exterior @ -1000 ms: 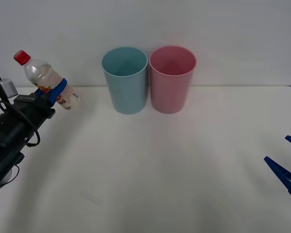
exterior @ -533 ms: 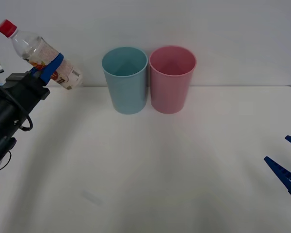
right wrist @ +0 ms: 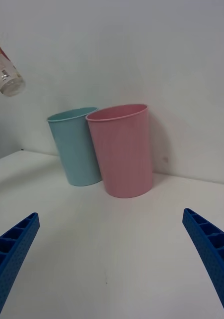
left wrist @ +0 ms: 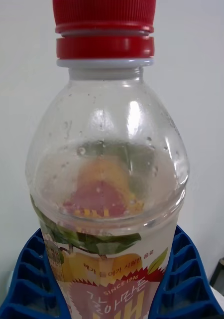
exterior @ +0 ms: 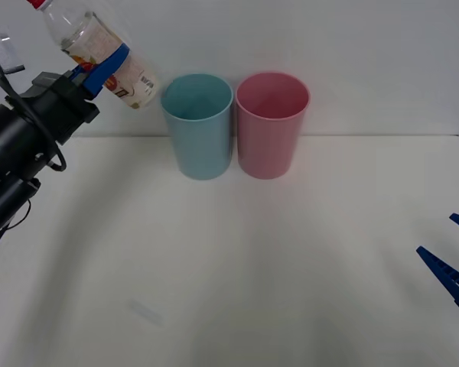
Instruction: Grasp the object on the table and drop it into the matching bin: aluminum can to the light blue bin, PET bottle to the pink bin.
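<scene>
Since the earlier frames, the left gripper [exterior: 99, 70] has risen and travelled toward the bins, carrying the PET bottle [exterior: 99, 46] from well above the table's left side to a position high up, just left of the light blue bin [exterior: 197, 126]. Its blue fingers [left wrist: 189, 279] are clamped on the bottle's labelled body. The bottle is tilted: its long axis runs diagonally, red cap [left wrist: 104, 27] pointing up and to the left, base pointing down toward the light blue bin's rim. The pink bin [exterior: 272, 125] stands upright on the table [exterior: 237, 267], touching the light blue bin's right side; the visible interiors of both hold nothing. The right gripper [right wrist: 112, 259] waits well above the table at its right edge, fingers spread apart.
</scene>
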Available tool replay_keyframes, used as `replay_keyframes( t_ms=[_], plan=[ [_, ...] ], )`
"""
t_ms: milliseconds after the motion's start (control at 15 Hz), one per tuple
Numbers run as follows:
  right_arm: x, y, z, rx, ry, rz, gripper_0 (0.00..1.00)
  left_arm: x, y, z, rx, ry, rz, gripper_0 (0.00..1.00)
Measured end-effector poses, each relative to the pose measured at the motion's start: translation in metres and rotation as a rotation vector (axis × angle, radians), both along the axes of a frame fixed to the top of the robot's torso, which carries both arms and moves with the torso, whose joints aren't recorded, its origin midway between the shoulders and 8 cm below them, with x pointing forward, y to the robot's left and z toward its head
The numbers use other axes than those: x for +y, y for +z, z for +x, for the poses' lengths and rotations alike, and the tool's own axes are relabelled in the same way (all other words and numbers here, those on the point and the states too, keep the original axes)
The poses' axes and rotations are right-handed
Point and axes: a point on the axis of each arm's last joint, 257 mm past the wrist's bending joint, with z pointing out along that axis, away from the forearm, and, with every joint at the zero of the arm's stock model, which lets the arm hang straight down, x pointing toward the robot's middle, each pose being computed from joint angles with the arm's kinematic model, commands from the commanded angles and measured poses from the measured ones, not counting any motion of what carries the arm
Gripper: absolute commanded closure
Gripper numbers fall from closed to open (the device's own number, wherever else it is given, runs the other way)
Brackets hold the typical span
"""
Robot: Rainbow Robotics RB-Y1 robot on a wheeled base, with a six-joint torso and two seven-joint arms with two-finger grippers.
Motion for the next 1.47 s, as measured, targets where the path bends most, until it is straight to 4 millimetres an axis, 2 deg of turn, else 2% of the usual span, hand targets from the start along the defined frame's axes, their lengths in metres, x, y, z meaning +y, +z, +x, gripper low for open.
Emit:
replay_keyframes(
  t_ms=[533, 867, 1200, 1467],
  plan=[
    [0.000, 0.000, 0.000, 0.000, 0.000, 0.000, 0.00, -0.093, 0.002, 0.056, -0.062, -0.096, 0.159, 1.00],
    [0.000, 0.000, 0.000, 0.000, 0.000, 0.000, 0.00, -0.144, 0.001, 0.096, -0.076, -0.057, 0.215, 1.00],
    [0.000, 0.000, 0.000, 0.000, 0.000, 0.000, 0.00, -0.195, -0.001, 0.120, -0.107, 0.039, 0.282, 0.99],
    [0.000, 0.000, 0.000, 0.000, 0.000, 0.000, 0.00, -0.224, 0.000, 0.124, -0.118, 0.093, 0.308, 0.99]
  ],
)
